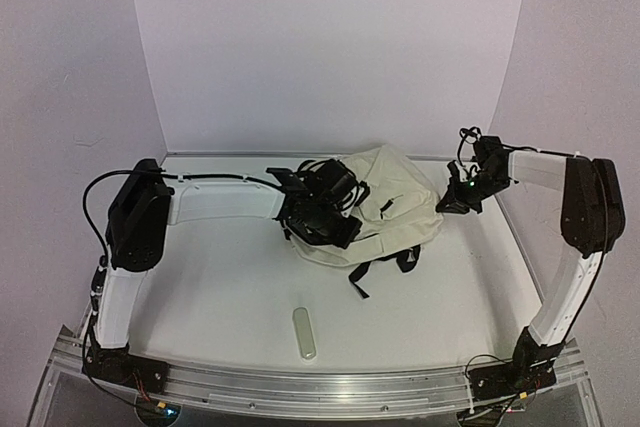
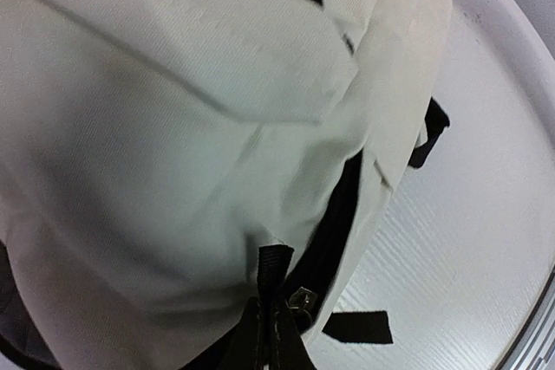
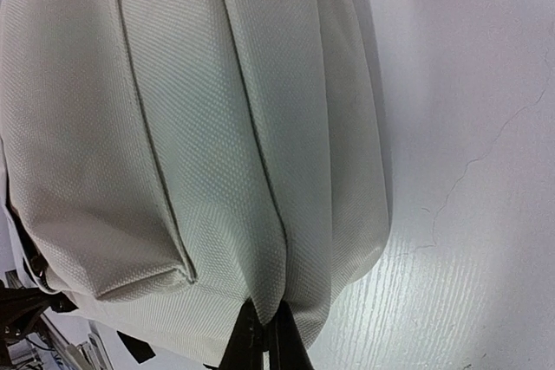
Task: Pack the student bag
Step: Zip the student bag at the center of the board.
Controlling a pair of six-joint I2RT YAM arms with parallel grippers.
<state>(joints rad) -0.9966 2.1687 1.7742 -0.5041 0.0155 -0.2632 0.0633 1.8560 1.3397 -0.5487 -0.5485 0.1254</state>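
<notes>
The left claw [image 2: 277, 337] was pressed shut, pinching the student bag [image 1: 395, 192] on its left side, by a black loop [image 2: 273, 262] and a zipper pull [image 2: 300, 301]. The right claw [image 3: 264, 340] was shut too, nipping the cloth on the bag's right side. The bag lay at the far middle of the table [image 1: 220, 282], between both claws, its long side running left to right. A pale little bar [image 1: 304, 333] lay near the front, well apart.
</notes>
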